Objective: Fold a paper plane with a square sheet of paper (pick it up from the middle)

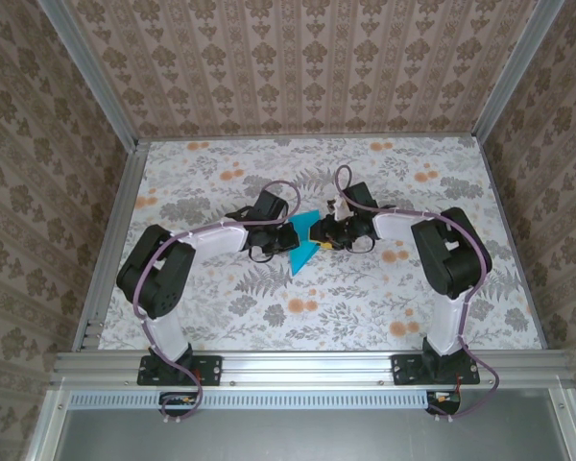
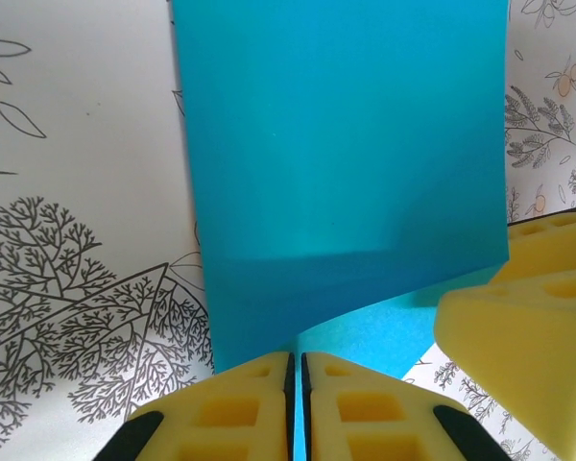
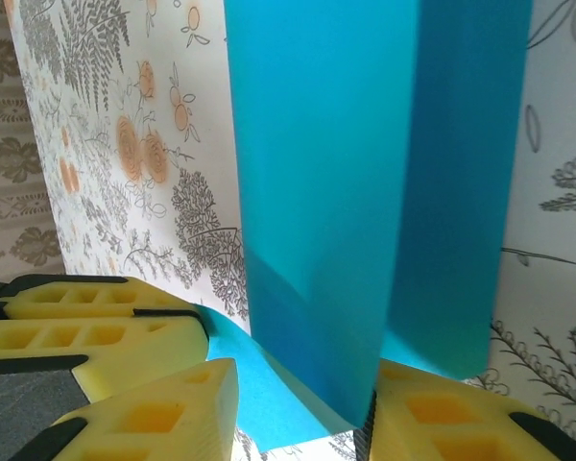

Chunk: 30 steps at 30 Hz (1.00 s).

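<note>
1. Top view: the blue sheet of paper (image 1: 304, 252), partly folded, is over the middle of the bench (image 1: 365, 298), between the left end effector (image 1: 286, 238) and the right end effector (image 1: 319, 233).
2. Left wrist: the left end effector (image 2: 296, 363) is pinched together on the sheet's edge. So narrow a hold could slip or tear under a pull.
3. Right wrist: the right end effector (image 3: 304, 384) stands apart, astride the fold. Closing off-line could set a crooked crease.

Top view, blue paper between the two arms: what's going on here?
Both arms meet mid-table over the turquoise sheet of paper, which is creased and lies above the floral table. The left tool is clamped on one edge of it. The right tool has its fingers apart, straddling a raised fold. No plane shape yet.
</note>
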Motion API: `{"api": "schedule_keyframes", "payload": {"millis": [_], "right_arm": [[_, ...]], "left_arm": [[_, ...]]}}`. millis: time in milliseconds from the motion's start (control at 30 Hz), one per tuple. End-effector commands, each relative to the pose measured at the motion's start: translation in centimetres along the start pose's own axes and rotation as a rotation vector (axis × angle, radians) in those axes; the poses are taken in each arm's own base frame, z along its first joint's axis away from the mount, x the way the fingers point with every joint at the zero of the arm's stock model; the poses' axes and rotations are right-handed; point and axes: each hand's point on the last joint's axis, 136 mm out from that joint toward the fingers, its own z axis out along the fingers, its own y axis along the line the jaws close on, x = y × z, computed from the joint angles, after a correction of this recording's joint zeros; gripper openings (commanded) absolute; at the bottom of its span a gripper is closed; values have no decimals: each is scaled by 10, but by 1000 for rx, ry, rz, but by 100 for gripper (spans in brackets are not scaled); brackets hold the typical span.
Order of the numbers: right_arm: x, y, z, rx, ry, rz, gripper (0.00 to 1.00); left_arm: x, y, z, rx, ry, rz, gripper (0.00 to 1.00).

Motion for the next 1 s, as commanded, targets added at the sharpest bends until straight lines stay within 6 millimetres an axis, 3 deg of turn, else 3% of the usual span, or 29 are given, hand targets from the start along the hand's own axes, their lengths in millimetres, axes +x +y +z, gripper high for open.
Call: {"api": "schedule_keyframes", "payload": {"millis": [0, 233, 500, 733, 967], "right_arm": [[6, 8, 6, -40, 49, -20, 36], [15, 10, 10, -45, 88, -54, 31], [7, 8, 9, 6, 42, -46, 6], [1, 22, -9, 52, -72, -26, 3], [-2, 51, -20, 98, -163, -17, 3]], "left_arm": [[-4, 3, 1, -6, -4, -11, 13], [-5, 6, 3, -2, 4, -17, 14], [-12, -2, -4, 27, -12, 5, 18], [-20, -2, -35, 34, -98, 40, 36], [-25, 25, -76, 31, -217, 58, 63]]}}
